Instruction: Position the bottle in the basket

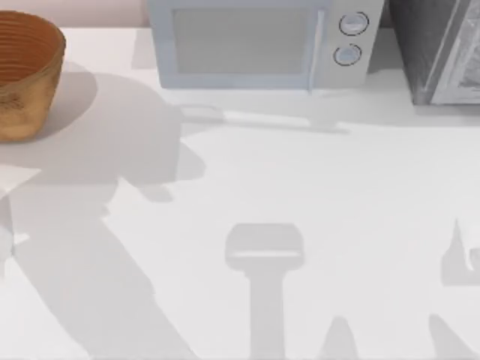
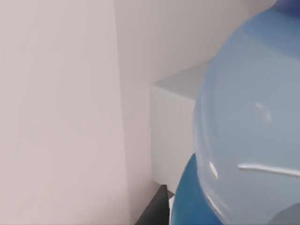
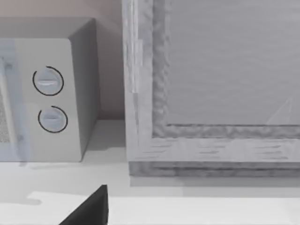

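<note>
The bottle point(image 2: 248, 140) looms very close in the left wrist view, with a pale blue clear body and a darker blue part below. My left gripper is shut on it, and one dark finger point(image 2: 153, 212) shows beside it. The bottle is held up off the table, with a wall behind it. The basket point(image 1: 24, 75), round, woven and orange-brown, stands at the table's far left back corner. A dark part of my right gripper point(image 3: 89, 211) shows low in the right wrist view, facing the back right of the table.
A white microwave point(image 1: 259, 41) with two round knobs stands at the back middle. A grey cabinet point(image 1: 442, 49) stands at the back right. A white block point(image 2: 176, 126) lies behind the bottle. Arm shadows fall across the white table point(image 1: 337, 195).
</note>
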You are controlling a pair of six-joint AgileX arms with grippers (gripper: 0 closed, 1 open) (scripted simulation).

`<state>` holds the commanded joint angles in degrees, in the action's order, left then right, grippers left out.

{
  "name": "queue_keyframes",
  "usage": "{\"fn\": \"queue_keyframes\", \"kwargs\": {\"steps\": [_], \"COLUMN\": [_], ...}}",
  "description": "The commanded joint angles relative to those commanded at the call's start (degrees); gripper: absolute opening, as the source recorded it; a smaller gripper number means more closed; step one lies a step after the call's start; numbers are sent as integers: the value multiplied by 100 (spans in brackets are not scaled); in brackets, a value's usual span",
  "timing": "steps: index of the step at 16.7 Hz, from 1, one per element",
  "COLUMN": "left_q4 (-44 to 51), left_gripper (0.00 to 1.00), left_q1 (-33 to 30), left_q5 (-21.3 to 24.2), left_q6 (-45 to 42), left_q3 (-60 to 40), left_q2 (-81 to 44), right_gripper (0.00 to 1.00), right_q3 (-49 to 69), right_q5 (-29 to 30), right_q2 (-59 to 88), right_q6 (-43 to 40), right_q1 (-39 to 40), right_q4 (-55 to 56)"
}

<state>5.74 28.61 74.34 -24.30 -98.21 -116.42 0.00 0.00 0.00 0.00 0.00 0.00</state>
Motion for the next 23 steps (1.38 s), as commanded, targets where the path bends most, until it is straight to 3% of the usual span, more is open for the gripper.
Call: {"fn": "queue_keyframes", "kwargs": {"steps": [6,11,23], "left_q4": [-1063,-1227,-1227], "left_gripper": [0,0,90], "left_q1": [-376,-441,-441], "left_q5": [-388,-457,-457], "left_q6": [510,564,564], "left_q3": [325,361,361], "left_q2": [-285,-311,-311], "right_gripper": [100,100,100], "right_q3": [0,0,0], "right_q5": [0,0,0], "right_q2": [0,0,0], "right_q6": [0,0,0], "right_q1": [0,0,0], "right_q4": [0,0,0]}}
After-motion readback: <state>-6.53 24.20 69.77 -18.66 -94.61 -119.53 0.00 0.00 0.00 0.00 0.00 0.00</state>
